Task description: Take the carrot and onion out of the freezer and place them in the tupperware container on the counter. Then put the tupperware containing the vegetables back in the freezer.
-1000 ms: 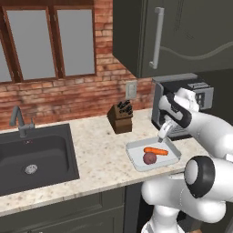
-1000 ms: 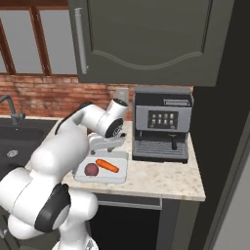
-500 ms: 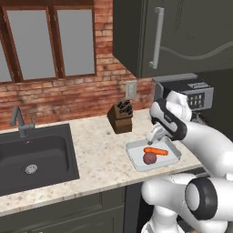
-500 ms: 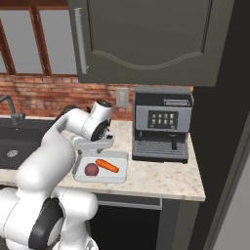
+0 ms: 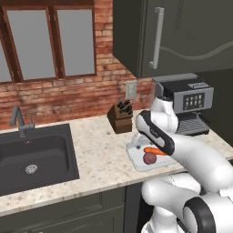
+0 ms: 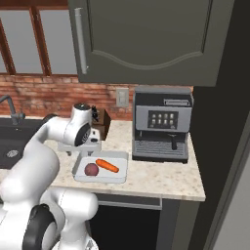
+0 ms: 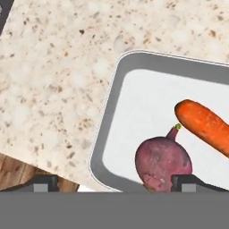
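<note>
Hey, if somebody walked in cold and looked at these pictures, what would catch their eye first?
Probably the bright orange carrot and the dark red onion, lying side by side in the pale tupperware container on the speckled counter. Next, the big white robot arm bent over that tray, its open gripper hanging above the tray's edge. Behind, a grey coffee machine stands against the brick wall.

You get flat, even rendered light with no glare. The counter looks bright and sharp in the hand view, and the onion throws no visible shadow on the tray. Under the cabinet it is no dimmer. Base views look slightly soft.
</note>
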